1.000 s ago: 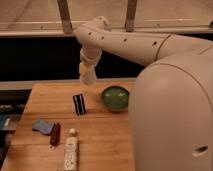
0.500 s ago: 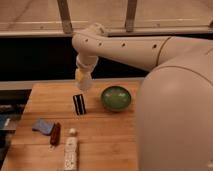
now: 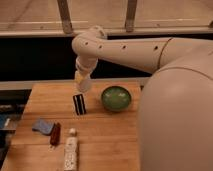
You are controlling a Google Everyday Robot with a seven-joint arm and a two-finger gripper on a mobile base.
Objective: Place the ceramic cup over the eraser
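The eraser [image 3: 79, 104], a small black block with white vertical stripes, stands upright on the wooden table [image 3: 115, 145], left of centre. My gripper [image 3: 82, 83] hangs at the end of the white arm, just above the eraser and slightly behind it. It is shut on the ceramic cup [image 3: 84, 86], a small white tapered shape that points down toward the eraser. A short gap shows between the cup's lower end and the top of the eraser. The fingers themselves are mostly hidden behind the cup and wrist.
A green bowl [image 3: 116, 98] sits right of the eraser. A blue pad [image 3: 42, 126], a dark red-brown oblong object [image 3: 55, 134] and a white elongated object [image 3: 71, 152] lie near the front left. My large white body [image 3: 175, 115] fills the right side.
The arm has moved slightly left and lowered a little, carrying the cup closer to the eraser.
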